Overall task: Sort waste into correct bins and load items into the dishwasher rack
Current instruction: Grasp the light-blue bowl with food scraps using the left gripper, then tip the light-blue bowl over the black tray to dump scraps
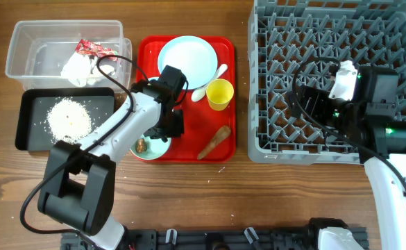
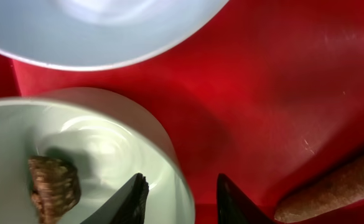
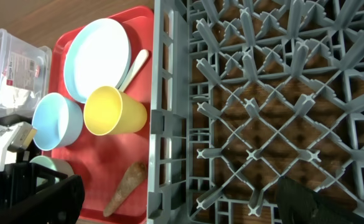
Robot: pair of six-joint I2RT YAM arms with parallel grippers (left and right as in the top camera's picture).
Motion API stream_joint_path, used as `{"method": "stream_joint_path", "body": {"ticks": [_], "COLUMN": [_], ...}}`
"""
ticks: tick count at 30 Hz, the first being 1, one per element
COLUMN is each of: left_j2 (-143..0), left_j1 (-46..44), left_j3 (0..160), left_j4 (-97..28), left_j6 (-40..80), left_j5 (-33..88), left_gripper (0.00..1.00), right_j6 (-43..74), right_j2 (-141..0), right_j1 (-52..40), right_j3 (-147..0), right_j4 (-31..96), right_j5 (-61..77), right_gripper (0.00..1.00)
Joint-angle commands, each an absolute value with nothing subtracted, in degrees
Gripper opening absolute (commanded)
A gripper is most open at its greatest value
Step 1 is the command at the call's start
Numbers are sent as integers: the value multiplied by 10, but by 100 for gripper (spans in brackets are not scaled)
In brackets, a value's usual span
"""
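The mint-green bowl point(image 2: 107, 134) sits at the near-left corner of the flat red serving tray point(image 2: 281, 93), with the small brown food lump point(image 2: 54, 186) lying inside it. The left tool point(image 2: 180, 180) is right over the bowl's rim. Its jaws are parted a moderate way, with one dark finger point(image 2: 135, 202) inside the bowl and the other outside over the tray. The rim passes between them and nothing is clamped.

Just beyond it on the same tray stands the pale-blue bowl point(image 2: 94, 31). The brown carrot-shaped stick point(image 2: 340, 190) lies to the other side, toward the tray's right edge. Farther up the tray are the large pale-blue round plate point(image 1: 187, 59), the small yellow cup point(image 1: 219, 94) and the white plastic spoon point(image 1: 215, 78) between them.

Left of the tray, the shallow black rectangular tray point(image 1: 23, 125) holds the loose white rice grains point(image 1: 69, 118). Behind it, the clear plastic rectangular tub point(image 1: 15, 62) holds the crumpled red wrapper point(image 1: 94, 47) and crumpled white napkin point(image 1: 78, 69).

On the right of the wooden counter point(image 1: 258, 201) stands the large square grey plastic rack point(image 1: 341, 28). The right tool point(image 1: 310, 103) hangs over its pegs, and its jaws are fully open.
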State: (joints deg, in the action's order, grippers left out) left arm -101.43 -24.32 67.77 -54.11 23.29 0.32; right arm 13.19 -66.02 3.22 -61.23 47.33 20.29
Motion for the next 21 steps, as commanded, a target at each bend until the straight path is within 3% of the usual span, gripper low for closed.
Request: {"method": "stream_joint_path", "body": {"ticks": [1, 5, 9, 13, 21], "left_j2": [-1012, -1013, -1013, -1013, -949], "left_j1": [-244, -249, -263, -264, -221], "left_j3": [675, 670, 628, 622, 795], "left_j4": [-540, -540, -492, -488, -701], "left_j6": [227, 227, 227, 228, 196], "left_j5": [6, 8, 8, 8, 48], "left_gripper": [37, 41, 33, 4, 4], "right_j6": [136, 136, 136, 136, 136], "right_j2": [-662, -662, -664, -675, -679], "right_j1": [34, 34, 34, 34, 34], "right_j3": [-623, -623, -623, -623, -623], "right_j4": [472, 472, 472, 472, 474], "right_j5": [193, 193, 193, 193, 193], "right_gripper": [100, 99, 100, 100, 100]}}
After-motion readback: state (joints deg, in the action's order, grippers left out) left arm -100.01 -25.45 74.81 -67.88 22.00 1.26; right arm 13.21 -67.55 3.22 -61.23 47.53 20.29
